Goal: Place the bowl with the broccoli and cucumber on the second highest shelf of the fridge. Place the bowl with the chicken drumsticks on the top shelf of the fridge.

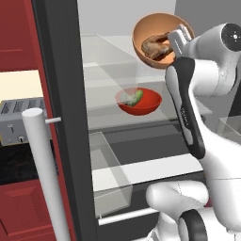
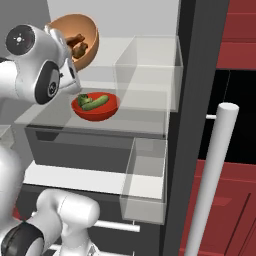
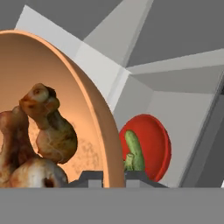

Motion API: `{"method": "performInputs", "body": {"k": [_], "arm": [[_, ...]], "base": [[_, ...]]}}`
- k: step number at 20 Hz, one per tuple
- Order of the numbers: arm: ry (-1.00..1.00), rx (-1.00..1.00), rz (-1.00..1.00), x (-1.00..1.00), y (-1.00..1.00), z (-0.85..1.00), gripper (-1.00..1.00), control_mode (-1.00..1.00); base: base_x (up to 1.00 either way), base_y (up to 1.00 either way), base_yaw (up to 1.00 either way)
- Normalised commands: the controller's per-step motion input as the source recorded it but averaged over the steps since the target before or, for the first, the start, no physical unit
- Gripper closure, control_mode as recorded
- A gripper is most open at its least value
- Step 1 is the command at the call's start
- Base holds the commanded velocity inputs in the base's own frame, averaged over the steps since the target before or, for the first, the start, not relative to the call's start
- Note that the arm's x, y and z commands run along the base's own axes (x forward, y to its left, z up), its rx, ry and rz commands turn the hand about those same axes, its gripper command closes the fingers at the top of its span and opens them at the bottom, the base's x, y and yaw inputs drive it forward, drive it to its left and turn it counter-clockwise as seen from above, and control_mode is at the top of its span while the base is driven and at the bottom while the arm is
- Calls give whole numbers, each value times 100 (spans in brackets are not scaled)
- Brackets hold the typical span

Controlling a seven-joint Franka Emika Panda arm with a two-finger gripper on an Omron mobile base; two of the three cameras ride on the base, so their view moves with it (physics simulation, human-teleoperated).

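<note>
Step 2 underway — the gripper (image 1: 175,43) is clamped on the round orange-tan bowl of brown drumsticks (image 1: 155,40), tilted above the glossy red vegetable bowl (image 1: 139,101) on its glass shelf (image 2: 125,122). Next — level it onto the top shelf.

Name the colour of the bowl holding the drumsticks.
Orange-tan bowl, clearest in the hand view.

red bowl (image 1: 140,102): glossy | shelves (image 2: 125,120): translucent glass | door handle (image 1: 44,174): smooth matt cylinder
</note>
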Motion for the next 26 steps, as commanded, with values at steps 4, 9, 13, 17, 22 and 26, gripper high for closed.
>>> {"method": "performInputs", "body": {"k": [4,9,13,17,22,26], "arm": [[4,19,-5,100,0,7,100,-100],[13,9,-4,100,0,0,100,-100],[21,1,-1,97,0,-3,100,-100],[9,0,0,100,0,-1,100,-100],[1,-2,0,100,0,0,100,-100],[-4,0,0,-27,3,-1,-100,-100]], "base": [[0,0,0],[0,0,0],[0,0,0],[0,0,0],[0,0,0],[0,0,0]]}}
